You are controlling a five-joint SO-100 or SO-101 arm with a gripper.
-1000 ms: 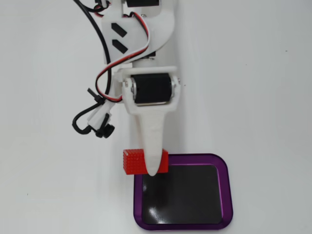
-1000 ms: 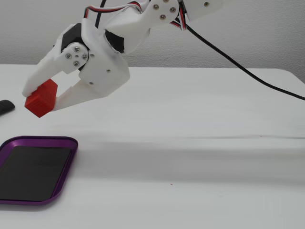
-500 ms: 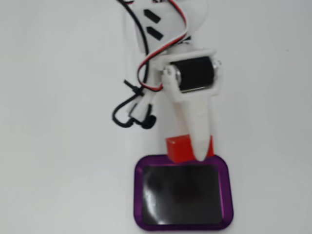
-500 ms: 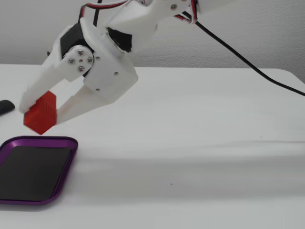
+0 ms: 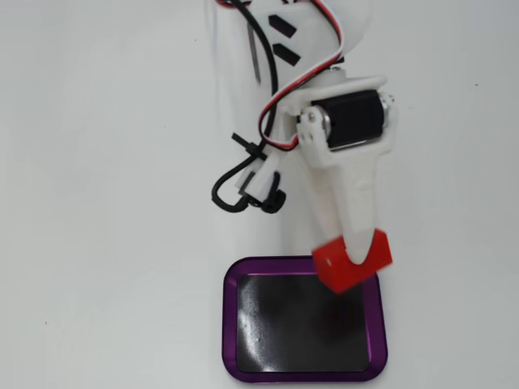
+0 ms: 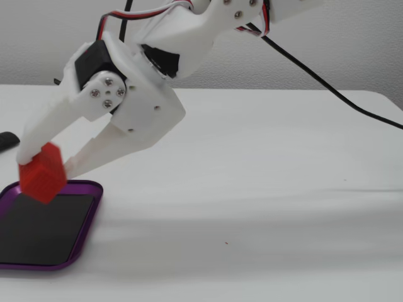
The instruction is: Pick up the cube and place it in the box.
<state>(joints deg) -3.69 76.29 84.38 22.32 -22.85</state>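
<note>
A: Start with the fixed view from above. What do you make of it?

B: The gripper (image 5: 350,261) points down the picture, its white fingers closed on the cube (image 5: 353,259), which is held off the surface. The cube hangs over the far right corner of the box (image 5: 303,356), partly above the purple rim and not squarely over the black bottom. A dim shadow lies on the black floor under it.

A: And the fixed view from the side?

B: There the gripper (image 6: 49,165) reaches down to the left, jaws narrow and pinching the cube (image 6: 42,172) between the two fingertips. The cube is tilted, one corner lowest, and it is clearly in the air above the box (image 6: 75,248), near its far edge.

A: What could go wrong?

B: My guess is that a release here would drop it onto the rim. Tilted as it is, it could strike on a corner and tumble out onto the table (image 6: 264,207). The grip also looks to be near one end of the cube, so it might twist loose early.

A: What does each view give that the other lacks?

B: The side view shows height and tilt. The one from above shows how far the cube sits toward the right corner, which the side view cannot tell.
</note>
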